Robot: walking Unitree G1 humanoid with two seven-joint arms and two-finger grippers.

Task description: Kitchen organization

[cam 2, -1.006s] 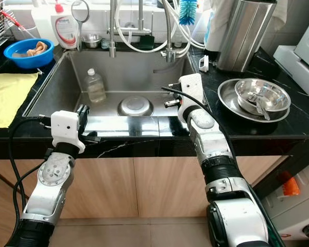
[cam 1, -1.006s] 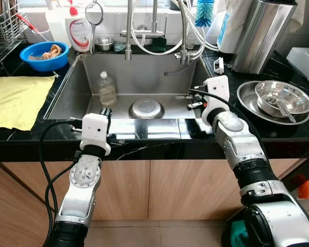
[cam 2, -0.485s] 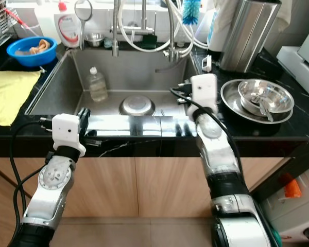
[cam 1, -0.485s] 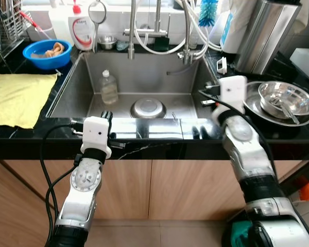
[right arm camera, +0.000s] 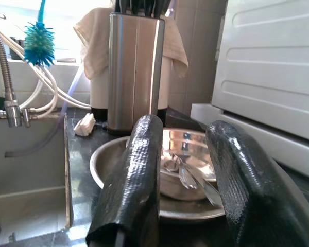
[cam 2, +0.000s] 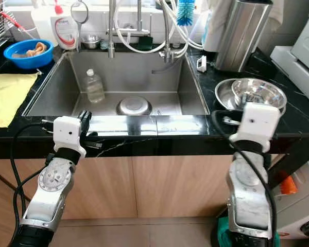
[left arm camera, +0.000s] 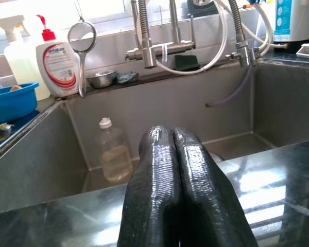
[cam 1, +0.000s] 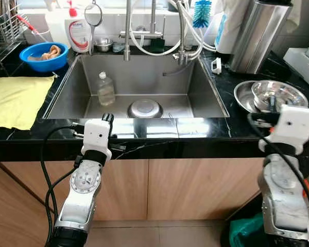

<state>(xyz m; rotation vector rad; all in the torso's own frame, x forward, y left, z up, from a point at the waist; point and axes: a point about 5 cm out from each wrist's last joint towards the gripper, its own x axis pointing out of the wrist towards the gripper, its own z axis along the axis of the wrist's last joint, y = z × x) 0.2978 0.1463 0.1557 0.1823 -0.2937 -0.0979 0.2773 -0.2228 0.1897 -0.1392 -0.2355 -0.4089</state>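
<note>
1. The task's things at this moment look to be the nested steel bowls point(cam 1: 272, 95) on the black counter to the right of the sink point(cam 1: 201, 87): a smaller bowl sits inside a wider one, with a spoon point(right arm camera: 188, 177) lying in the inner bowl.
2. The right gripper point(right arm camera: 183, 206) is aimed straight at those bowls from just in front of the counter edge, its two black fingers parted with a clear gap and holding nothing.
3. I judge the step to be the approach for picking up the bowls. The next move calls for advancing over the near rim and closing on it without tipping the spoon out.
4. The left gripper point(left arm camera: 170, 195) waits at the sink's front edge, fingers pressed together and empty, pointing at the plastic bottle point(cam 1: 106, 88) and the upturned steel bowl point(cam 1: 144, 108) in the basin.
5. A second ago the right gripper hovered over the sink's right front corner. It has since swung rightward and pulled back to face the bowls, while the left arm has barely shifted.
</note>
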